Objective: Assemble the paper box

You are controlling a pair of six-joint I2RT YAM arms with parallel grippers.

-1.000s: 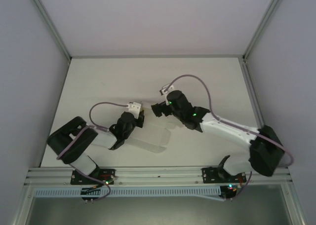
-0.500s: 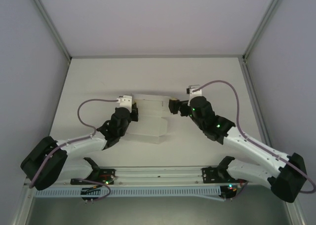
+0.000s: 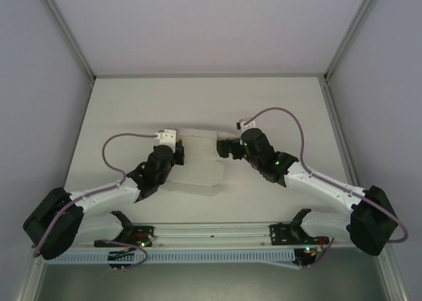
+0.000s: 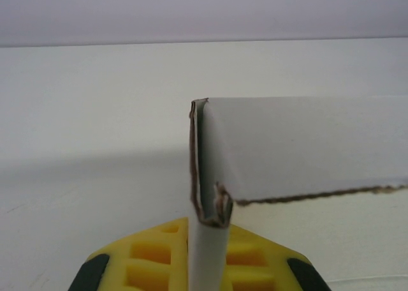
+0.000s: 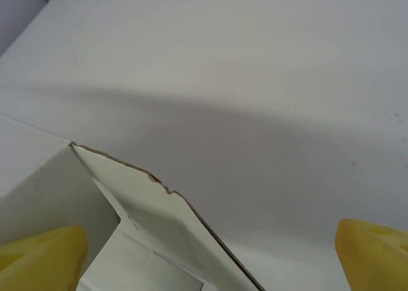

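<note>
Jaws on the left gripper (image 3: 180, 151) are pinched tight on a thin wall of the paper box (image 3: 198, 166). Those on the right gripper (image 3: 224, 148) stand spread wide, closed on nothing.

From where I stand, the white table (image 3: 198, 103) carries everything. The left arm (image 3: 105, 195) reaches in from the near left corner. The right arm (image 3: 323, 185) comes from the near right, and the two wrists face each other across the middle. A purple cable (image 3: 112, 157) loops over the left wrist.

The box sits at mid-table between the two grippers, a pale, partly folded sheet whose far panel spans the gap between them.

The left wrist camera shows a card wall running upright between the yellow pads (image 4: 153, 262), with a panel (image 4: 299, 147) folded off to the right showing a raw brown cut edge.

On the right wrist view, the box's corner and an inner flap (image 5: 146, 233) lie between the spread yellow fingertips (image 5: 373, 246), close by the left one.
</note>
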